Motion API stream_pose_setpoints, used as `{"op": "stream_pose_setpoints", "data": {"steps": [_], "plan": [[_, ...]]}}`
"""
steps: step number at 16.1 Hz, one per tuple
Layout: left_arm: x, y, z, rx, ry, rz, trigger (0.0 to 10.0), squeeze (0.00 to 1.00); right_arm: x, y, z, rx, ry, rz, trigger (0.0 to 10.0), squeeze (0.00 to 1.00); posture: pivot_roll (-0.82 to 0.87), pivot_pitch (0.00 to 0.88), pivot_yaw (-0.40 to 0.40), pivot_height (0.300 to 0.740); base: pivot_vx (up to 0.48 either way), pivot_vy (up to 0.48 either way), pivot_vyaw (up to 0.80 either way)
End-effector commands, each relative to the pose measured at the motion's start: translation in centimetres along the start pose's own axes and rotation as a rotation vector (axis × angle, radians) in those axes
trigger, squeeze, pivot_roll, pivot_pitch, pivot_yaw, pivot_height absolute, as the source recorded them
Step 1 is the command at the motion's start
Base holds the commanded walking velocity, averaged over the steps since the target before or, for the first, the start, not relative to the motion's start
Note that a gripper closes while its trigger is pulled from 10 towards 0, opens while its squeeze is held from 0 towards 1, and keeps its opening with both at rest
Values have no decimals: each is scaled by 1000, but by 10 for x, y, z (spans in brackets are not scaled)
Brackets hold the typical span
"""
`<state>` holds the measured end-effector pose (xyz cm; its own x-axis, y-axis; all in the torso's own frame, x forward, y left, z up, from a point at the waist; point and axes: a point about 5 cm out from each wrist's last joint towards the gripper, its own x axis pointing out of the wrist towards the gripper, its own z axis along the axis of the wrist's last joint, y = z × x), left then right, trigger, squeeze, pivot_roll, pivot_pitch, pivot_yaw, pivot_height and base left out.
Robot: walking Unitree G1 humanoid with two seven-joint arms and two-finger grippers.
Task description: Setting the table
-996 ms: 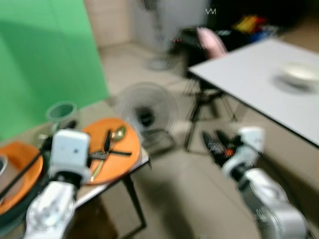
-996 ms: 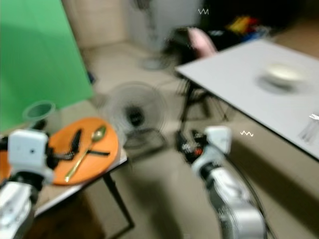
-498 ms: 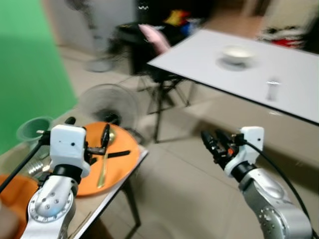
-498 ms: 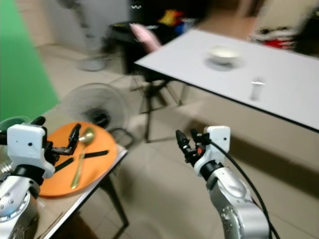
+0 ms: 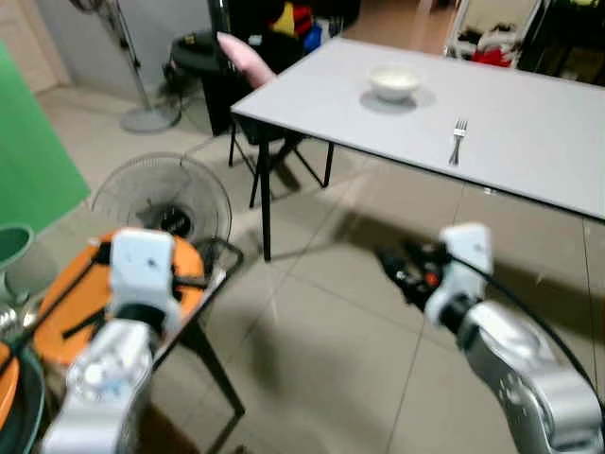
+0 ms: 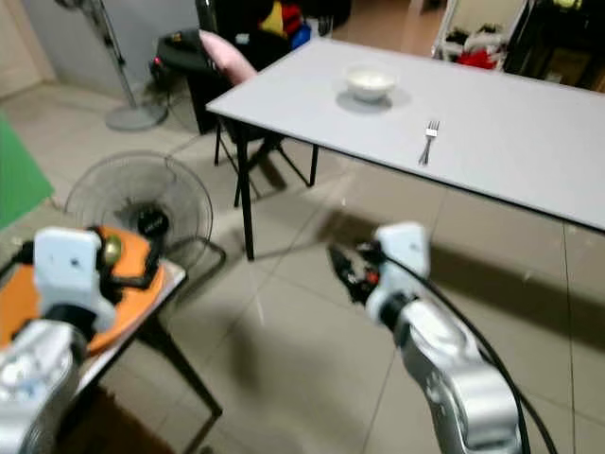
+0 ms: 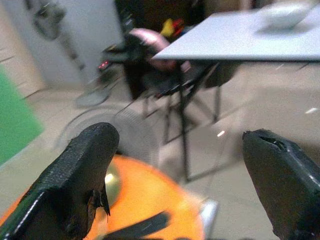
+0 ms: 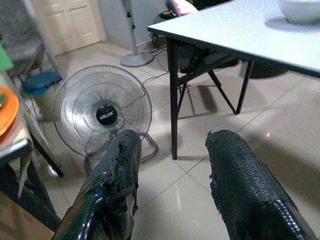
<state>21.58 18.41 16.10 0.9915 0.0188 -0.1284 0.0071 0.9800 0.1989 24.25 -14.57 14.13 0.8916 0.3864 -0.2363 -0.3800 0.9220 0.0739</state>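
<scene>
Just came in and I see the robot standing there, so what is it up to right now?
It is setting the table but holds nothing. The left gripper is open above the orange plate of cutlery on the small side table. The right gripper is open over the floor, near a fan. The big white table ahead has a bowl and a fork on it.

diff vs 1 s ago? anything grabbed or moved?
The head camera swung right, so the white table, with its bowl and fork, now sits nearer centre. Nothing grabbed or released: both the left end effector and the right end effector stay open and empty. Orange plate unmoved.
</scene>
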Motion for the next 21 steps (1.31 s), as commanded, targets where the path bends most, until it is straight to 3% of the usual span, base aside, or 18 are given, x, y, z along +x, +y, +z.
{"op": "stream_pose_setpoints", "data": {"steps": [1,2,3,4,7,8,9,12,17,20,21], "plan": [[2,4,-1,10,29,27,10000,0,-1,-2,3,-36,10,0,10000,0,-54,0,14,740,0,0,0],[3,8,-1,-26,53,33,10000,0,0,2,7,-102,29,89,10000,0,-55,8,12,740,0,0,0],[3,9,-1,-38,61,34,10000,502,-1,5,8,-131,37,136,10000,0,-55,10,13,740,0,0,0],[2,14,-2,-43,99,30,10000,1000,-1,14,17,-236,51,300,10000,0,-53,21,11,740,0,0,0],[2,21,-14,-67,217,-11,10000,980,-2,21,21,-309,82,415,10000,0,-35,48,7,740,0,0,0],[1,27,-23,-29,298,-9,10000,114,-3,23,22,-322,92,437,10000,0,-32,60,10,740,0,0,0],[2,33,-24,-31,316,7,10000,0,-5,24,21,-338,107,460,10000,0,-28,75,13,740,0,0,0],[1,36,-24,-95,363,-41,10000,0,-14,28,16,-386,172,563,10000,0,-26,103,16,740,0,0,0],[18,50,-34,-51,430,-17,10000,0,-13,29,22,-425,180,612,10000,0,-25,118,6,740,0,0,0],[26,59,-35,-73,431,0,10000,0,-14,29,24,-437,184,625,10000,0,-30,118,3,740,0,0,0],[29,59,-36,-97,434,-16,7137,0,-14,29,24,-441,185,628,10000,0,-31,116,3,740,0,0,0]]}}
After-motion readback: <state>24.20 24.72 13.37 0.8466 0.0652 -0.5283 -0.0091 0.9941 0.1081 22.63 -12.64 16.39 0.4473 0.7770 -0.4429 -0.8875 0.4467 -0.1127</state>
